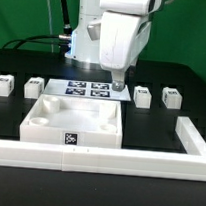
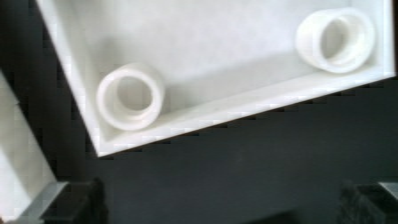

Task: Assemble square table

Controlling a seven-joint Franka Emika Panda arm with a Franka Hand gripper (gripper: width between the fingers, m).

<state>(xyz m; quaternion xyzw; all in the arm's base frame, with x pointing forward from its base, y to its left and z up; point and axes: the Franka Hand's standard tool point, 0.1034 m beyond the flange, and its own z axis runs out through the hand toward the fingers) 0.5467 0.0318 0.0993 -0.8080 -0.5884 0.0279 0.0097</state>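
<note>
Holds the gripper (image 1: 118,84) spread wide, nothing between the fingers (image 2: 68,205). Hangs it above the near corner of the square table top (image 1: 72,119) on the exterior view's right, close to the white rail. Looks down from the wrist onto one rimmed corner of that top, with two round sockets (image 2: 130,97) inside it. Finds the top lying open side up in the middle of the black tabletop (image 1: 24,63), apart from four white legs (image 1: 34,86) in a row beyond it, two at either side of the marker board. Fences the near and right sides with a white L-shaped rail (image 1: 97,159). Backs the scene with a green wall (image 1: 28,10). Bears a black-and-white tag (image 1: 71,139) on the top's near wall, others on legs and board; block patterns only, too small to read.
</note>
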